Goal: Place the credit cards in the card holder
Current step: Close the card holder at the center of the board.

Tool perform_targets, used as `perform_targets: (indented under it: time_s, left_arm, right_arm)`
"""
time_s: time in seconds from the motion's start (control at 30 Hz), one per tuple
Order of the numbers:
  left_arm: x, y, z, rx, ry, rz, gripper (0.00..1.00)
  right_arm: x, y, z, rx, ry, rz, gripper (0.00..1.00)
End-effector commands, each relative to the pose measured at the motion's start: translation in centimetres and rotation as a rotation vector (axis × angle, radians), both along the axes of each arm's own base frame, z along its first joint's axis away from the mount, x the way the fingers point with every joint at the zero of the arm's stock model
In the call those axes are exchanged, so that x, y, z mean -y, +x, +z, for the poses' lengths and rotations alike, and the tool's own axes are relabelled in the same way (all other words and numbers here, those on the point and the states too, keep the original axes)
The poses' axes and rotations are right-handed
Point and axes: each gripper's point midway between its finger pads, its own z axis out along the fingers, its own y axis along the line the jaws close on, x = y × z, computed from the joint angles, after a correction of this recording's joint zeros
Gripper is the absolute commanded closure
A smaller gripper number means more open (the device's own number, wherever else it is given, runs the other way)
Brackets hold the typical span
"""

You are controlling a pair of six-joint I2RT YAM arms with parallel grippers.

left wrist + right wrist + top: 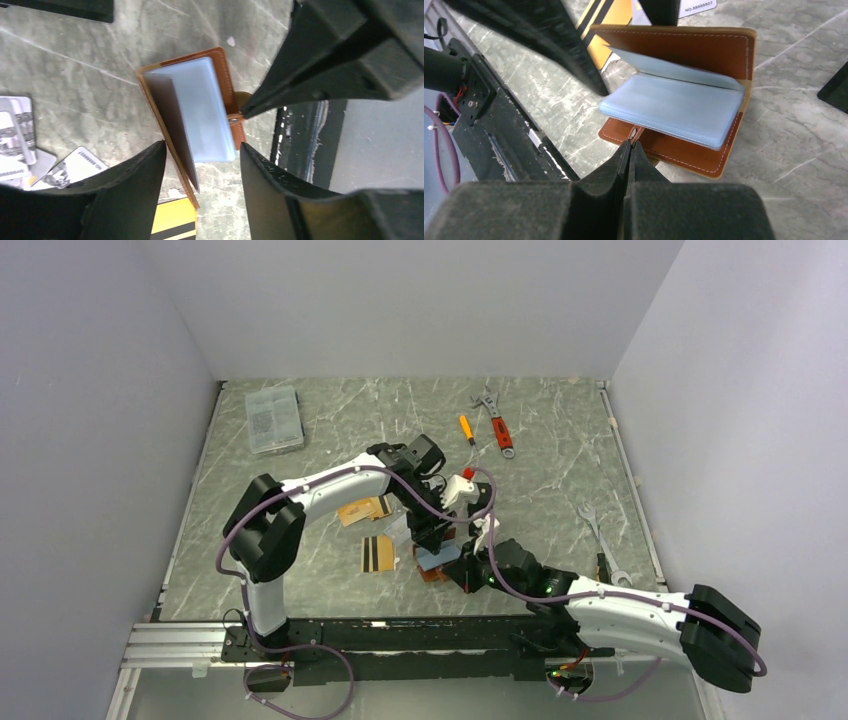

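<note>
The right pincer [629, 146] is clamped together on the small snap tab [637, 133] of the card holder [704, 50]. The tan-brown leather holder lies open on the marble-patterned table [560, 470], close to the near edge and about midway along it. One cover lies flat while the other stands tilted up, and the stack of clear plastic sleeves [674, 105] rests on the flat cover.

The left pincer [201, 147] hangs directly over the holder with its jaws apart, gripping nothing.

A gold card with black stripes [377, 554] lies just left of the holder, and an orange-gold card [363, 510] is farther from the near edge. The silver-grey printed cards [17, 135] sit loose on the table nearby.

A clear plastic box [274, 420] sits towards the far left corner. A red-handled adjustable wrench [497, 425] and a small orange screwdriver [466, 428] lie near the far edge, and a spanner [600, 532] lies near the right edge.
</note>
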Motion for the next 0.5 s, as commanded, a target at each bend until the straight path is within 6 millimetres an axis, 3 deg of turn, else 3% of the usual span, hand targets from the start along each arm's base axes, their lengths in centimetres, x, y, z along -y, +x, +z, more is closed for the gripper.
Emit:
perform_targets:
  time_s: [0.0,0.3,0.4,0.47]
  left_arm:
    - [0.3,2.1,0.2,0.11,0.013,0.041,0.43]
    - [-0.1,2.7,-1.9,0.114,0.071,0.062,0.81]
    - [0.0,2.6,-2.2,0.095,0.079,0.064,1.0]
    - [0.1,2.7,-2.0,0.102,0.078,0.065,1.0]
  right_arm:
    - [-0.7,-0.1,1.9,0.071,0.074,0.029,1.0]
    - [-0.9,-1.5,2.0,0.126,0.105,0.063,1.0]
    - [-1.0,-1.7,1.7,0.13,0.098,0.07,1.0]
    - [-1.2,-2.1,1.7,0.136,0.099,0.086,1.0]
